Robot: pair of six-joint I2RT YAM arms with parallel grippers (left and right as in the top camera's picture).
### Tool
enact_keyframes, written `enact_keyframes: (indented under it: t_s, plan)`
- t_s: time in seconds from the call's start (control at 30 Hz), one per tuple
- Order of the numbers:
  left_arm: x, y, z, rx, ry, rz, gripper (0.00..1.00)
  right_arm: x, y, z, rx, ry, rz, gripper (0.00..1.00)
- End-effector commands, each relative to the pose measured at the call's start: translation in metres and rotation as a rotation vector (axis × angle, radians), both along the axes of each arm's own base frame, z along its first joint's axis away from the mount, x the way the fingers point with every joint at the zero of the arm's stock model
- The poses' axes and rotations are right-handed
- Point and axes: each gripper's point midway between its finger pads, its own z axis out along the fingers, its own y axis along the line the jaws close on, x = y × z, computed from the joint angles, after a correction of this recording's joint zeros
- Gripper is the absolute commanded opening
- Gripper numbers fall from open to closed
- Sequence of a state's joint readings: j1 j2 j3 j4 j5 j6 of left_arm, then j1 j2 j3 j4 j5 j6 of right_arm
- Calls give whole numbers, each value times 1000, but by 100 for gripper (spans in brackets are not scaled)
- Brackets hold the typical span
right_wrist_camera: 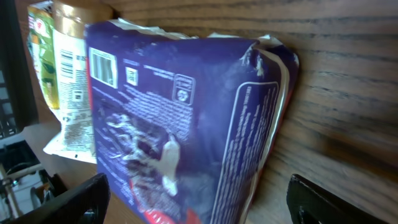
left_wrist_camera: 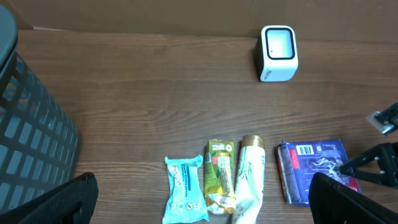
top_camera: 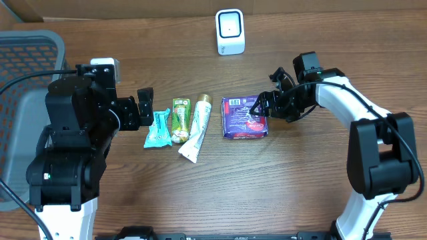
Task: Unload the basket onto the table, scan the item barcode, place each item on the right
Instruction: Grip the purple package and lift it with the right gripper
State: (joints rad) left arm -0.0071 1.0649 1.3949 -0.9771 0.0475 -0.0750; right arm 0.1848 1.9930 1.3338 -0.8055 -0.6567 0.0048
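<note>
Purple packet (top_camera: pixel 245 117): flat on the table (top_camera: pixel 280 193), centre-right, last in a row of four items, below the scanner and well apart from it
Barcode (left_wrist_camera: pixel 305 149): white patch on packet's top face, at the end nearer the scanner, facing up
Scanner (top_camera: pixel 230 31): small white box, upright at the far edge of the table, window facing up
Right gripper (top_camera: pixel 259 112): jaws spread wide, down at the packet's right edge; wrist view has the packet between the fingers, bare wood showing between it and one finger; not clamped on it
Left gripper (top_camera: pixel 141 110): jaws fully apart, holding nothing, just left of the teal packet
Teal packet (top_camera: pixel 158 129): leftmost in row
Green-yellow packet (top_camera: pixel 180 120): just beside the teal one
White tube (top_camera: pixel 198 127): gold cap toward scanner, between green-yellow packet and purple packet
Basket (top_camera: pixel 27 67): grey mesh, far left edge
</note>
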Motion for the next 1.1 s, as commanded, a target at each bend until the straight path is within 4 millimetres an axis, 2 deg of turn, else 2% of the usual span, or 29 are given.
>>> enact_keyframes:
  t_s: [0.0,0.1,0.37,0.43,0.6,0.7,0.73,0.87,0.97,1.07]
  plan:
    - [-1,1,8,8,-21,-3,100,-6,8,-10,49,31,32,90]
    - [-1,1,8,8,-22,-3,100,-8,12,-14,78,54,35,80]
    - [-1,1,8,8,-22,-3,100,-6,20,-22,139,69,42,66]
    - [-1,1,8,8,-22,-3,100,-6,21,-24,142,76,36,56]
    - [-1,1,8,8,-22,-3,100,-6,21,-24,141,108,5,22]
    - [-1,1,8,8,-22,-3,100,-5,21,-23,150,124,-13,7]
    - [-1,1,8,8,-21,-3,100,-5,21,-21,163,126,-15,5]
    - [-1,1,8,8,-22,-3,100,3,15,-3,183,117,-35,4]
    - [-1,1,8,8,-21,-3,100,12,6,28,184,63,-52,4]
    - [-1,1,8,8,-22,-3,100,21,-5,67,136,-41,-67,4]
